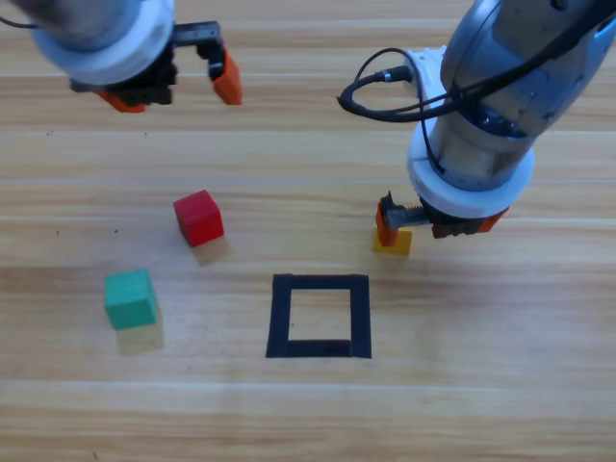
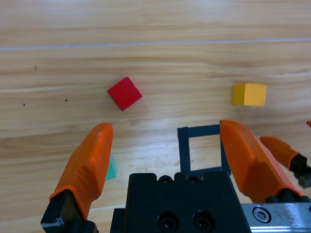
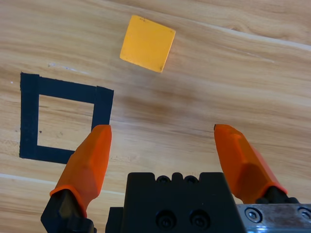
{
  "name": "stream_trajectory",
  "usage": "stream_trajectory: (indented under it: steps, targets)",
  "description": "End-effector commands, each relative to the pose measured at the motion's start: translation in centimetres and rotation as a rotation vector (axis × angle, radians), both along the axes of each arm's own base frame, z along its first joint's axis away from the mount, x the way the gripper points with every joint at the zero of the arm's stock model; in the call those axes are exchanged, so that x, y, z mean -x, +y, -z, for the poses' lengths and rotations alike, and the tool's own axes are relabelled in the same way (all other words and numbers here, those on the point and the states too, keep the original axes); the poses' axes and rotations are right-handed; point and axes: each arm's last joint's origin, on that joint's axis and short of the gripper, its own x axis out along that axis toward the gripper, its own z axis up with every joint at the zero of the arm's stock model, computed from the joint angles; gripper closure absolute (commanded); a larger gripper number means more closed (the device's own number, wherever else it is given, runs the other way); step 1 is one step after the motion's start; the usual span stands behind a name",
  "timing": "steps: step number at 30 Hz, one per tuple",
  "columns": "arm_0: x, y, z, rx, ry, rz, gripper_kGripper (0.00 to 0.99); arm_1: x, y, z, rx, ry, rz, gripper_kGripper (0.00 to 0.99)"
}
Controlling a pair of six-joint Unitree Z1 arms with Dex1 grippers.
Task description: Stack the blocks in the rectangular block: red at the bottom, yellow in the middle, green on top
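Observation:
The red cube (image 1: 198,217) rests on the wood left of centre, and the green cube (image 1: 130,298) sits nearer the front left. The yellow cube (image 1: 394,242) lies just behind the right corner of the black tape square (image 1: 279,318), which holds only bare wood. My right gripper (image 1: 438,225) hovers open over the yellow cube, one jaw overlapping it from above. In the right wrist view the yellow cube (image 3: 147,42) lies ahead of that open gripper (image 3: 163,128), not between the jaws. My left gripper (image 1: 173,91) hangs open at the back left, empty.
The left wrist view looks past its open gripper (image 2: 166,128) at the red cube (image 2: 125,93), the yellow cube (image 2: 249,94), the tape square (image 2: 183,150) and a sliver of the green cube (image 2: 112,167). A black cable (image 1: 385,91) loops off the right arm.

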Motion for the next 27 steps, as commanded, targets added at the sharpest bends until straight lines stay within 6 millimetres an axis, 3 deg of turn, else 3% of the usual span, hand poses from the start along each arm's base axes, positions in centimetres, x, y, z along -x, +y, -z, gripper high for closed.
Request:
stream_trajectory:
  steps: [1, 4, 10, 17, 21, 27]
  targets:
    - [-3.8, 0.6, 3.6, 0.006, 0.101, -0.162, 0.042, -2.2, 0.0, 1.7, 0.000, 0.026, 0.095, 0.005]
    - [-4.9, 1.3, 4.6, 0.033, 0.143, -0.241, 0.042, -3.0, -0.2, 2.0, -0.011, 0.032, 0.143, 0.000]
    - [-6.6, 3.0, 5.9, 0.078, 0.245, -0.407, 0.042, -5.7, 0.0, 4.6, -0.021, 0.073, 0.220, 0.002]
    - [-11.3, 0.9, 8.3, 0.019, 0.401, -0.506, 0.040, -7.2, 0.7, 6.2, -0.039, 0.094, 0.251, 0.014]
    - [-12.1, 0.3, 9.4, 0.039, 0.437, -0.536, 0.037, -7.8, 1.4, 7.0, -0.044, 0.097, 0.253, 0.042]
    - [-12.1, 0.4, 9.2, 0.064, 0.446, -0.551, 0.037, -8.2, 1.8, 7.9, -0.049, 0.112, 0.248, 0.097]
